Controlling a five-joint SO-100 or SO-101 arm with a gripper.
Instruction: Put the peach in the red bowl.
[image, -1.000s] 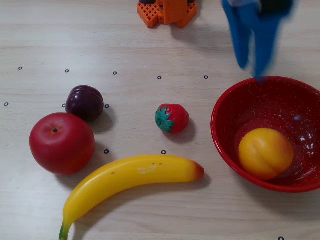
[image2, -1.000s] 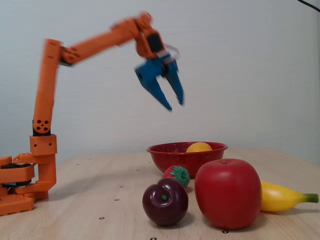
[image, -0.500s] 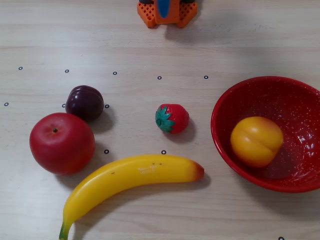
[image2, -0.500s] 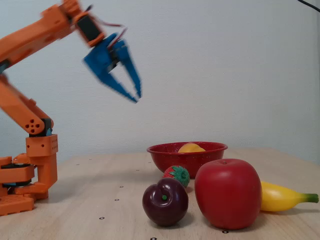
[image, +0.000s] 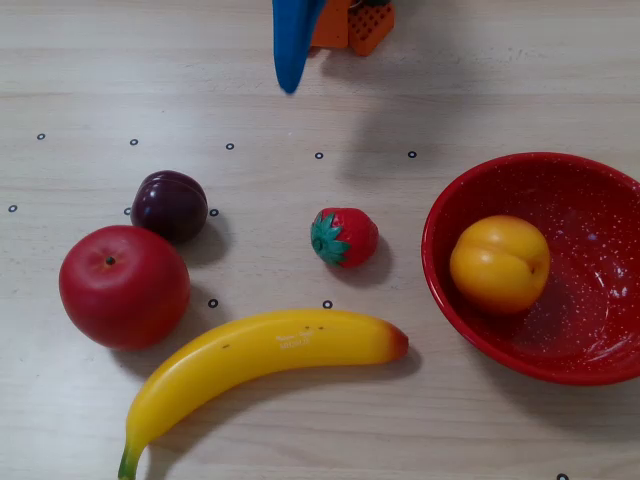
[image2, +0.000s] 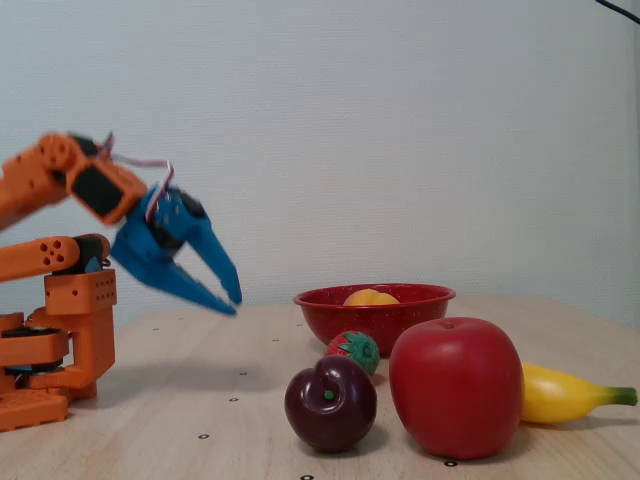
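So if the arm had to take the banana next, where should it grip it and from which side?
Probably mid-length on the banana, from straight above, with the fingers of the tool closing across its narrow width. It lies flat and curved on the table, and its middle sits clear of the red apple and strawberry.

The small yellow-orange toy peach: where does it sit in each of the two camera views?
Overhead view: the small yellow-orange toy peach lies inside the large glossy red speckled bowl, at the right of the picture, in the bowl's left half.
Fixed view: only the peach's top shows above the bowl's rim, mid-picture.
Shared landmark: the small red toy strawberry beside the bowl.
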